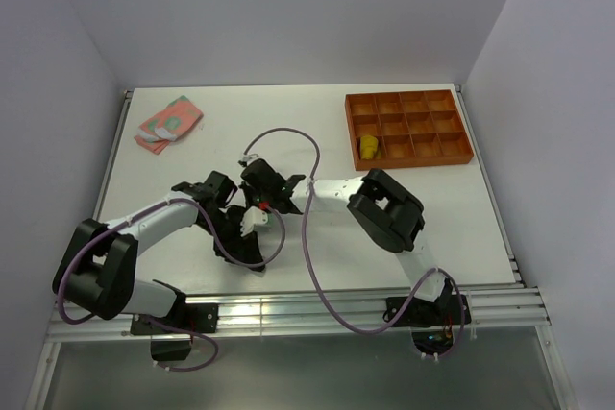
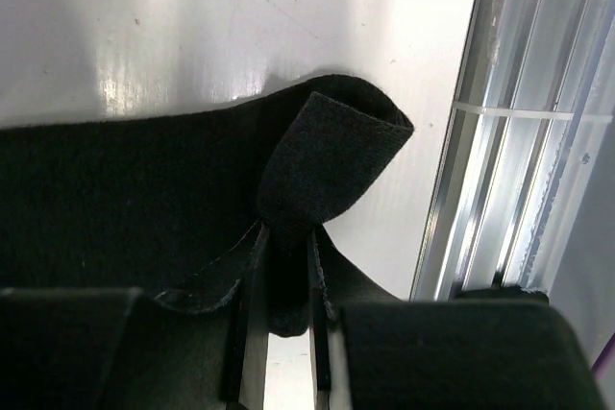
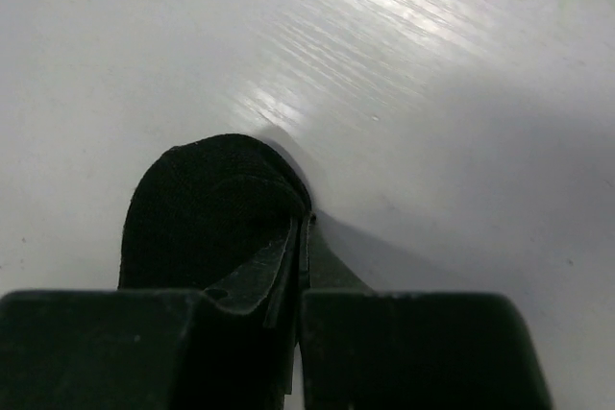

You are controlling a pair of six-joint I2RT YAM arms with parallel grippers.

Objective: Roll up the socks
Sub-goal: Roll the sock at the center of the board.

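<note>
The black sock [image 1: 248, 249] lies near the table's front edge, left of the middle, between my two grippers. My left gripper [image 1: 237, 221] is shut on a folded end of it; in the left wrist view the fold [image 2: 327, 156] stands up from the jaws [image 2: 285, 237] and the rest spreads to the left. My right gripper [image 1: 258, 201] is shut on a rounded edge of the same sock [image 3: 202, 199], with its fingertips [image 3: 300, 228] pinched together. The pink sock with green patches [image 1: 168, 122] lies at the far left. The mustard-yellow sock [image 1: 368, 146] sits bunched in the orange tray.
The orange tray with square compartments [image 1: 452, 156] stands at the far right. An aluminium rail [image 2: 509, 170] runs along the table's near edge, close to the left gripper. Purple cables [image 1: 307, 228] loop over the arms.
</note>
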